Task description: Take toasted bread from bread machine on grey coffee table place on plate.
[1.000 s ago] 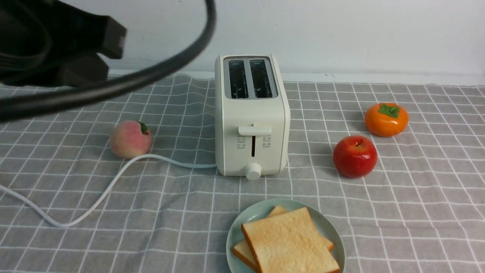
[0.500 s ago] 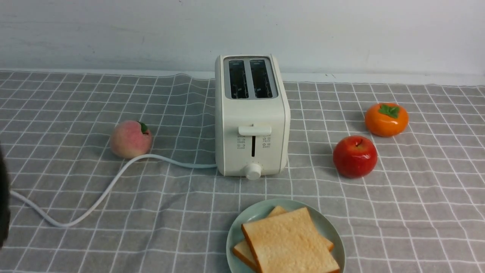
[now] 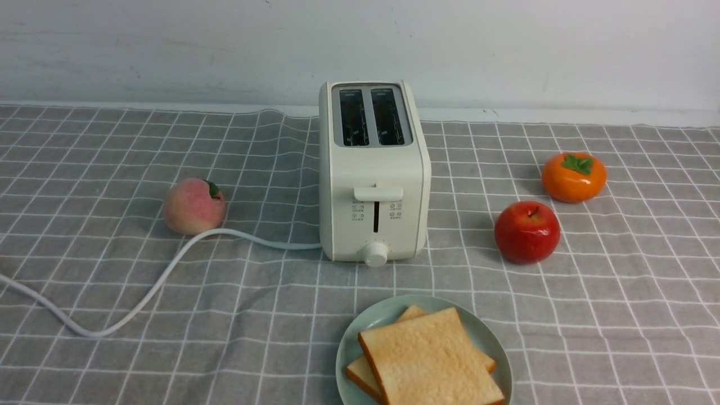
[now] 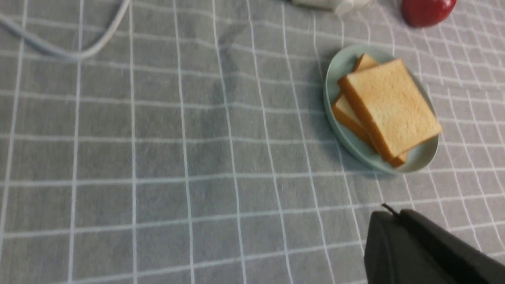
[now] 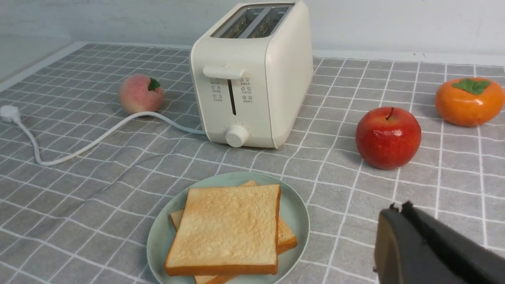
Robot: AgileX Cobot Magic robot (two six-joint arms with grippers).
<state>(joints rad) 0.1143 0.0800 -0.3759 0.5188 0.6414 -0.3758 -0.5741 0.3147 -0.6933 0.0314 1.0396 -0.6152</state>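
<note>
Two slices of toasted bread (image 3: 430, 360) (image 5: 227, 230) (image 4: 388, 104) lie stacked on the mint-green plate (image 3: 371, 318) (image 5: 294, 209) (image 4: 335, 67) at the front of the grey coffee table (image 3: 253, 315). Behind the plate stands the cream bread machine (image 3: 374, 174) (image 5: 252, 75); both its slots show no bread. My left gripper (image 4: 388, 215) is shut and empty, hovering over bare cloth to the plate's left. On the plate's other side my right gripper (image 5: 396, 211) is shut and empty above the cloth. Neither gripper shows in the front view.
A peach (image 3: 194, 206) lies left of the toaster beside its white cord (image 3: 152, 287), whose plug (image 5: 8, 113) rests on the cloth. A red apple (image 3: 527, 232) and an orange persimmon (image 3: 574, 177) sit to the right. A white wall backs the table.
The left arm and its cable, which filled the front view's upper left a second ago, have dropped out of that view. Bread, plate and toaster have not moved.
</note>
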